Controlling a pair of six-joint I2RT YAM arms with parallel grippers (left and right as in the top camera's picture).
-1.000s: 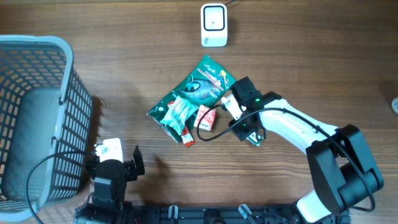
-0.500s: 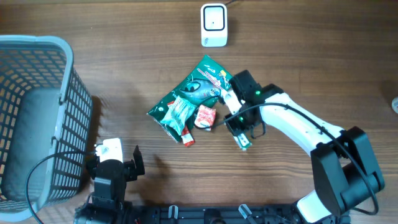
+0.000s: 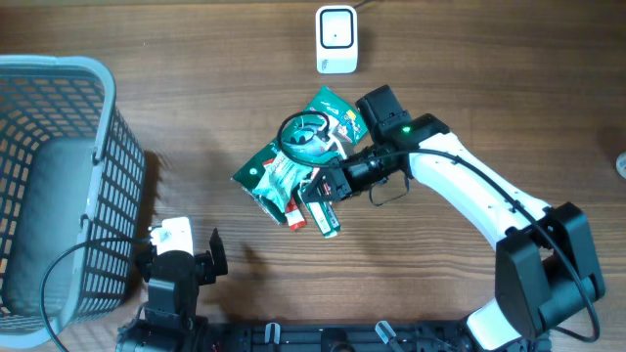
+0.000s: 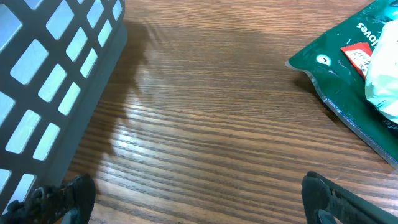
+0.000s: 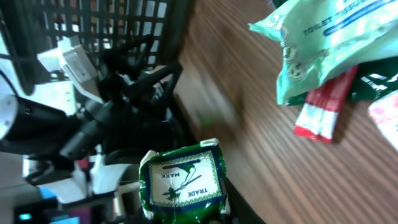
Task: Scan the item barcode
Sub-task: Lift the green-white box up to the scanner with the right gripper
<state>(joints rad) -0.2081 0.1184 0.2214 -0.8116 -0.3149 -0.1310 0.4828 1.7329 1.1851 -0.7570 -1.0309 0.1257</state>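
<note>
Right gripper (image 3: 322,200): clamped on green packet (image 5: 181,179), apparently.
Left gripper (image 4: 199,203): jaws wide, at table (image 3: 469,59) front edge.

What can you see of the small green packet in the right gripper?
The small green packet is a small cardboard box, worn white at its corners, with a white label reading TRADE MARK around a green emblem. The right gripper pinches its lower part, holding it apparently above the table.

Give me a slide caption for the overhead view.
Right end effector grips a small green packet beside the glove and tissue pile, white scanner beyond on the wooden table.
</note>
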